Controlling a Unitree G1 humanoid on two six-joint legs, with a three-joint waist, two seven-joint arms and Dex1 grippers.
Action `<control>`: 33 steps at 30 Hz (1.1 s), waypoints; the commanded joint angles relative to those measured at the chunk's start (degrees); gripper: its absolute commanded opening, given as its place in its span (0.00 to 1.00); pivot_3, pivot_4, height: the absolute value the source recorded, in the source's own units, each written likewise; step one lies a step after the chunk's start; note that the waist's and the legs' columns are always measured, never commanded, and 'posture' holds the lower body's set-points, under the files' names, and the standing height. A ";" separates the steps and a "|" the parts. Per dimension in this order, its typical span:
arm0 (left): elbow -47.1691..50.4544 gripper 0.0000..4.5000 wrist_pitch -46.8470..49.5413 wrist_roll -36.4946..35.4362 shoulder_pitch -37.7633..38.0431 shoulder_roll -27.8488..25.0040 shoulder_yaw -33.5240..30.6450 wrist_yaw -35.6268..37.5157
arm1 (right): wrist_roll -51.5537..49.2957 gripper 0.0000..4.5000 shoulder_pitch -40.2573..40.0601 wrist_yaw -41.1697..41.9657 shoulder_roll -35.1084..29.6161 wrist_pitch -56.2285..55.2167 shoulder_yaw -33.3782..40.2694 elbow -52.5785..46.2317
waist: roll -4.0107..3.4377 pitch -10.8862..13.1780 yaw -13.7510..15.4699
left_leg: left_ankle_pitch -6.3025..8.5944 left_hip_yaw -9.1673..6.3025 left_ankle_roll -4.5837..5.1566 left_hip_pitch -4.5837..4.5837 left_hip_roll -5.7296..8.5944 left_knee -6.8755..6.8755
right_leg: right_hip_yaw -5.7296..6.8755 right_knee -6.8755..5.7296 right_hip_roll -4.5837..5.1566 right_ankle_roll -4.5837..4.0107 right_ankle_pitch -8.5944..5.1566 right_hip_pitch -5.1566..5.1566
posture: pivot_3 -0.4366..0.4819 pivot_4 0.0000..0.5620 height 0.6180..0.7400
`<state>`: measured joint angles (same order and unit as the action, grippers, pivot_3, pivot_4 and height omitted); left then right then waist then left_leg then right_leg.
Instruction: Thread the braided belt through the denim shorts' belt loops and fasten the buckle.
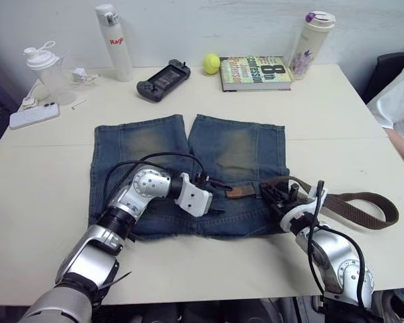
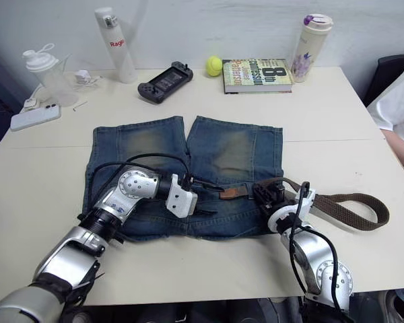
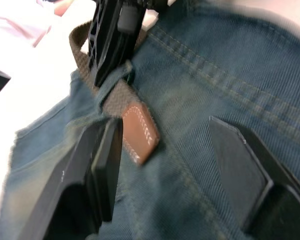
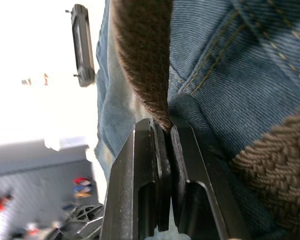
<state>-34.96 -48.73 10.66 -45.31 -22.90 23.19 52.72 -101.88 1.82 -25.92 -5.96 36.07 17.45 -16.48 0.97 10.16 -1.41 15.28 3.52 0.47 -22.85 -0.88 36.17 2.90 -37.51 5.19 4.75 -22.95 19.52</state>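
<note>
Belt [image 1: 353,205] runs with its long axis along the waistband of the denim shorts [image 1: 188,175], parallel to the desk's [image 1: 47,182] near edge. Its tan leather tip [image 3: 137,132] points toward my left side and lies flat on the denim, just past a belt loop [image 3: 112,87] it has come through. The rest of the strap leaves the shorts on my right and curls into a flat loop on the bare desk toward the right edge.

My right hand [image 1: 281,197] has its fingers pressed together on the braided strap at the waistband, right beside that loop. My left hand [image 1: 212,185] is spread, one finger [image 3: 102,165] just beside the tan tip and the other well off to its side, neither touching the leather.

The shorts lie in the middle of the desk, waistband toward me and legs toward the far edge. My left forearm covers part of the waistband, so the other loops there are hidden. I cannot make out the buckle.

Along the far edge stand a white bottle [image 1: 113,42], a game controller [image 1: 163,79], a yellow ball [image 1: 211,63], a book [image 1: 254,72] and a flowered tumbler [image 1: 311,44]. A shaker cup [image 1: 46,70] and a phone [image 1: 34,115] sit at the far left corner. A person's sleeve [image 1: 397,94] shows past the right edge.
</note>
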 commanded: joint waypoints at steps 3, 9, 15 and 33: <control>-6.65 0.67 -10.73 11.56 -2.44 0.16 -0.97 -15.52 | -1.50 0.00 -2.11 -0.07 1.32 -2.07 -0.74 -2.06 | 0.00 0.00 0.00 | 0.00 -0.02 0.01 -0.01 0.00 -0.01 | 0.03 0.00 0.01 0.00 0.00 0.00 | 0.48 0.27 1.00; -11.32 0.67 -12.00 14.45 -2.16 1.60 0.72 -21.30 | -0.66 0.00 -2.77 0.85 1.40 -3.47 -1.52 -3.95 | 0.00 -0.01 0.07 | 0.00 -0.04 0.00 -0.02 0.00 -0.01 | 0.06 -0.01 0.03 0.00 0.00 0.00 | 0.48 0.27 1.00; -14.07 0.67 -12.19 19.15 -3.92 3.09 2.17 -27.49 | 0.11 0.00 -3.28 1.58 1.08 -3.89 -2.61 -5.54 | 0.00 -0.01 0.49 | -0.01 -0.04 0.03 -0.04 0.03 0.00 | 0.08 -0.01 0.07 0.00 0.00 0.01 | 0.48 0.27 1.00; -14.28 0.40 -14.79 16.48 -5.07 5.28 3.31 -27.81 | 1.66 0.00 -3.67 2.25 0.51 -4.70 -3.69 -6.00 | 0.01 -0.01 1.25 | -0.03 -0.03 0.03 -0.06 0.04 0.06 | 0.10 -0.04 0.09 0.01 0.00 0.02 | 0.48 0.27 1.00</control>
<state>-49.75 -62.95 27.59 -50.94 -18.21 25.26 23.98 -99.96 -1.53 -24.47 -5.39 31.29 14.38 -20.23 0.97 10.15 -0.16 15.25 3.49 0.50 -22.91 -0.84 36.23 3.00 -37.55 5.28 4.75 -22.95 19.55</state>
